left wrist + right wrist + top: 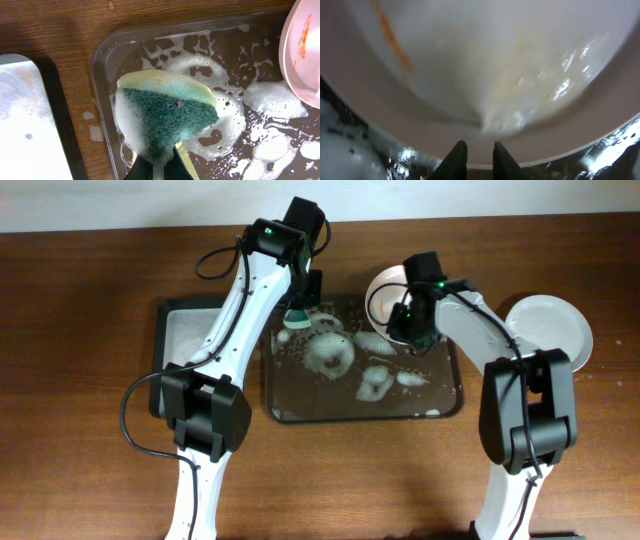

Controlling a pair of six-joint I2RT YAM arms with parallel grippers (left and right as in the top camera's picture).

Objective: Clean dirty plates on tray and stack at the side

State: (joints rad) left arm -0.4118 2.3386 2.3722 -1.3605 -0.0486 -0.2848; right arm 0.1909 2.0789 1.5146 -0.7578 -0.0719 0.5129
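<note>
Overhead view: the left tool is pinching a green and yellow sponge, which is sticking out ahead of its fingers over the far left corner of the foamy dark tray. The right tool is clamping the rim of a tilted white plate bearing an orange smear. A second plate is lying on the counter to that tool's right, outside the tray.

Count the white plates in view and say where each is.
2. One plate, tilted over the tray's far edge, is in the right hand; the other plate lies on the table right of the tray. Foam may hide another.
</note>
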